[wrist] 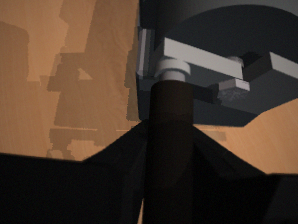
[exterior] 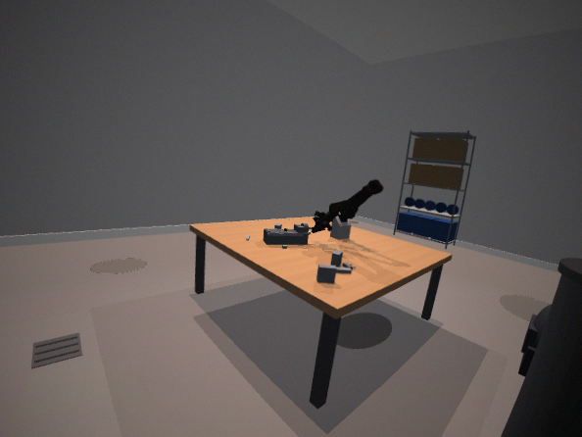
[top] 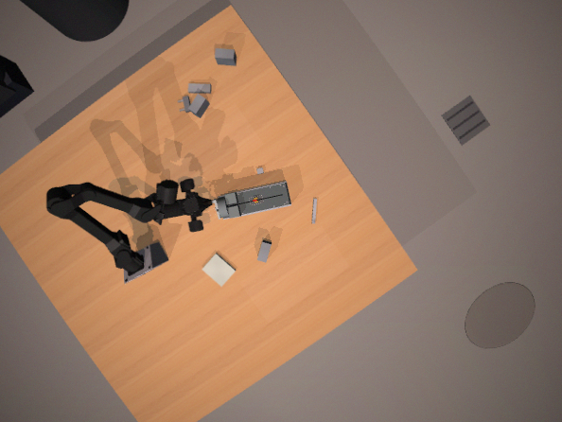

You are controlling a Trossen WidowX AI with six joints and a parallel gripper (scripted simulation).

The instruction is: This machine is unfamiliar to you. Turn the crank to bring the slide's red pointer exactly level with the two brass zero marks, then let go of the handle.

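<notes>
Grey oblong crank machine (top: 276, 202) (exterior: 286, 238) (wrist: 220, 30) sits on the square wood-topped table (top: 284, 293) (exterior: 235, 245), its near end towards the arm; the small red pointer (top: 255, 200) shows partway along the dark slot in its top, but the brass zero marks are too small to make out, so whether they are level I cannot tell.

At the near end, the pale flat metal crank arm (wrist: 200, 57) carries the dark cylindrical handle (wrist: 171, 125), which points back towards the robot; that direction lets the black parallel-jaw gripper (top: 213, 202) (exterior: 314, 230) (wrist: 165, 129) take it from the front, one finger on either side. The fingers stand nearly closed, stopped by the handle between them; a grip along the handle's length seems suited to carrying it round in a circle while the wrist stays clear of the housing.

The black jointed arm (top: 104, 201) (exterior: 353, 203) reaches over from its base to line up with the machine; turning looks to be the step in hand, and small, slow corrections would guard against overshooting before the release.

Further out, the cream square block (top: 219, 270) and the grey rectangular block (top: 264, 251) lie to one side, apart from the machine; the thin grey strip (top: 314, 210) lies beyond its far end; none seems placed to hinder the crank.
</notes>
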